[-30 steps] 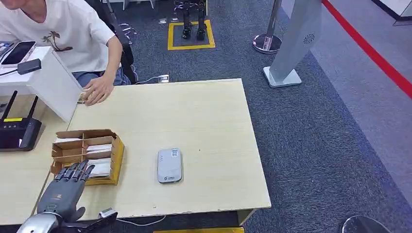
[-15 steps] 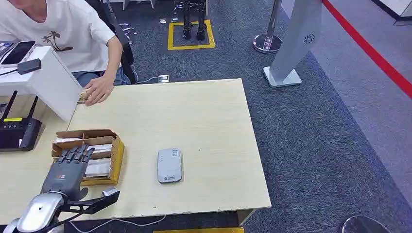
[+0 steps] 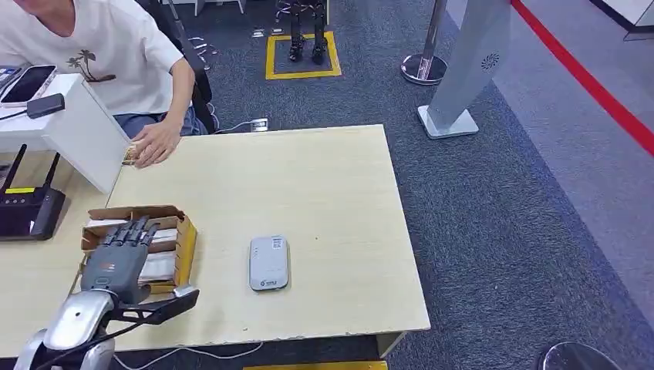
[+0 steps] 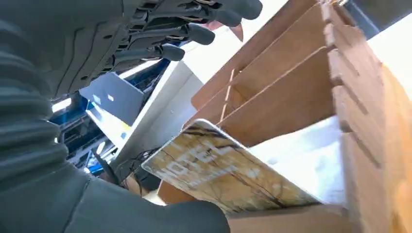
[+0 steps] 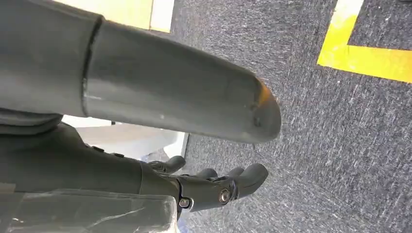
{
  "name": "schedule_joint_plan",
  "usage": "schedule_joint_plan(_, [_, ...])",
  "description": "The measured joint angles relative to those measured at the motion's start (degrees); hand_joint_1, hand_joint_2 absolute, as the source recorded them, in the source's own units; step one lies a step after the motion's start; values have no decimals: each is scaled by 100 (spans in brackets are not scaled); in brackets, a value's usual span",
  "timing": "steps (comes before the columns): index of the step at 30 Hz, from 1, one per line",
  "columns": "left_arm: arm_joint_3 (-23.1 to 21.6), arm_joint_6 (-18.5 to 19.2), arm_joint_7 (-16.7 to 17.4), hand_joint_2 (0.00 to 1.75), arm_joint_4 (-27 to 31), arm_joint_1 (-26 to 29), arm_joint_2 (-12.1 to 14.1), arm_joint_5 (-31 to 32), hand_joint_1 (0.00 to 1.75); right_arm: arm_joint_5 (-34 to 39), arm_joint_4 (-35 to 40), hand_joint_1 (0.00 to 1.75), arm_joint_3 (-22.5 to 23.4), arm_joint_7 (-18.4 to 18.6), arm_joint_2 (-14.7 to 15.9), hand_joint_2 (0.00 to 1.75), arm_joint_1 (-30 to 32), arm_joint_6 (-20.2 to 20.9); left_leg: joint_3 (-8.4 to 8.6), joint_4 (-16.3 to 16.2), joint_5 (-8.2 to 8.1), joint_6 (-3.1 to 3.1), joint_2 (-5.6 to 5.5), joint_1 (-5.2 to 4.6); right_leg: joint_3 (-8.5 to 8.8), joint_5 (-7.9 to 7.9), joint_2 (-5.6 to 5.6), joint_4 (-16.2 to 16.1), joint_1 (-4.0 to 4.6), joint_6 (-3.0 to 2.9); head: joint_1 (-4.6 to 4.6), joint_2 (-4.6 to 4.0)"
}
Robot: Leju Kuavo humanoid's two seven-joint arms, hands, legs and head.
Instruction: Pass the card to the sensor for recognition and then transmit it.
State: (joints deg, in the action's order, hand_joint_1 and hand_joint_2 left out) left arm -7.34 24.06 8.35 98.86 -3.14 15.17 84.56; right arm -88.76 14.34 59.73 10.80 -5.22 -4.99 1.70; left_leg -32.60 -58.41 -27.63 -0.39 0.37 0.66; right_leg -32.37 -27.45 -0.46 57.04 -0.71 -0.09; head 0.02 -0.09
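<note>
- Reaching: left hand extended over the near end of the cardboard box, fingers straight, slightly apart, holding nothing.
- Card, marbled, printed HOTEL: lies tilted in the box's near compartment, just below and ahead of the fingertips, under the palm side; not touched in the left wrist view.
- Card long axis: judged to run across the compartment, roughly crosswise to the fingers' line; one long edge is raised toward the hand.
- White cards: lie flat in the same compartment, beside the fingers on the sensor side.
- Sensor, grey flat reader: lies on the table, well apart from the fingers, off to their right.
- Right hand: hangs over carpet, fingers extended, holding nothing, far from box and card; the left hand is plainly the nearer.
- Person's hand: rests at the table's far corner, well beyond the fingertips.
- Judgement: card not yet gripped; the next move needs the fingers lowered onto the raised edge.
</note>
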Motion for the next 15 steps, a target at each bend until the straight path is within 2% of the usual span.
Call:
schedule_joint_plan(4, [-129, -83, -83, 175, -122, -37, -129, 28, 0, 0, 0, 0, -2, 0, 0, 0, 2, -6, 0, 0, 0, 0, 1, 0, -1, 0, 3, 0, 0, 0, 0, 0])
schedule_joint_plan(15, [-221, -83, -120, 175, -122, -15, -112, -59, 0, 0, 0, 0, -2, -9, 0, 0, 4, -9, -1, 0, 0, 0, 1, 0, -1, 0, 2, 0, 0, 0, 0, 0])
